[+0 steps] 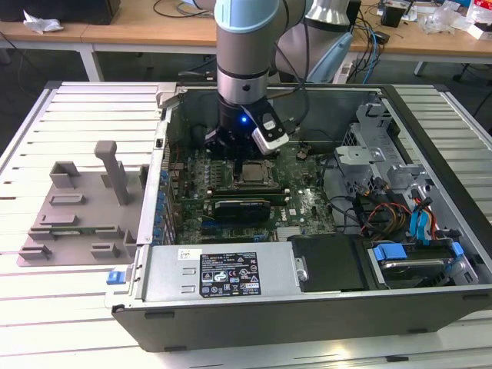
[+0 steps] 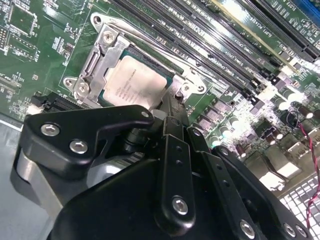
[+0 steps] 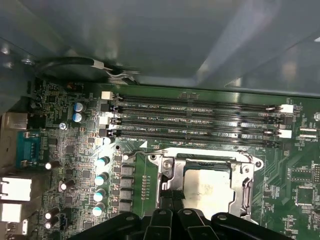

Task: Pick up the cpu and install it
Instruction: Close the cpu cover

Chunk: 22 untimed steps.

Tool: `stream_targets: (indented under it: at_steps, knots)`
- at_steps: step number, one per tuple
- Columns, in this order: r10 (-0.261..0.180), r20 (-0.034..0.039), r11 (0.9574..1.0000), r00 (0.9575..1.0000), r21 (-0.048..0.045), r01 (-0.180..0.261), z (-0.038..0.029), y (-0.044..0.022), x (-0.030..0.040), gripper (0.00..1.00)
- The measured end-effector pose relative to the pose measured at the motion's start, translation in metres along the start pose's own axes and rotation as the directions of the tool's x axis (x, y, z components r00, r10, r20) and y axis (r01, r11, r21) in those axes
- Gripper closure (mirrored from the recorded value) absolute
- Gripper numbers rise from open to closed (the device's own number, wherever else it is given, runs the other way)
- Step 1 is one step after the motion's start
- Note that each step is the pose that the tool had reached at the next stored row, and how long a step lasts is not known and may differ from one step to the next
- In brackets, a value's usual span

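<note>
End effector at silvery cpu (flat, square)

looks like a robotics lab or tech workshop: robot arm reaching into an opened pc case on a slatted metal surface, grey jig beside it, wooden desks at the far side strewn with cables.

1. a pale slatted metal table spans the exterior view from 9 o'clock to 3 o'clock.
2. wooden desks on white legs run along 12 o'clock.
3. loose cables and a crumpled white scrap lie on the desks near 11 o'clock.
4. dark floor shows beneath the desks at 10 o'clock.
5. the light is even and soft.
</note>
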State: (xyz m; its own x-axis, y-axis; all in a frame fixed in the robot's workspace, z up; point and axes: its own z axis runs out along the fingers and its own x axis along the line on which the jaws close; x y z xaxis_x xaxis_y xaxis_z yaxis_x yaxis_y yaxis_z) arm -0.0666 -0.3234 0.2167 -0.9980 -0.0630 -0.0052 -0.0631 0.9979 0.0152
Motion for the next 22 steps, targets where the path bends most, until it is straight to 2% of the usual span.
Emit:
stream_targets:
  at_steps: [14,17,18,20,21,22]
  knots:
    - [0.0,-0.0001,1.0,1.0,0.0001,0.0,-0.0133,0.0002,-0.0001,0.89]
    - [0.0,0.0,1.0,1.0,0.0,0.0,-0.0134,0.0002,-0.0001,0.89]
    - [0.0,0.0021,1.0,1.0,0.001,0.0,-0.013,0.0001,-0.0001,0.89]
    - [0.0,0.0198,1.0,0.9998,0.004,0.0,-0.0114,0.0001,-0.0005,0.89]
    - [0.0,0.0234,1.0,0.9997,0.0041,0.0,-0.0072,0.0001,-0.0009,0.89]
    - [-0.001,0.0234,1.0,0.9997,0.0041,0.0,-0.003,0.0,-0.0007,0.89]
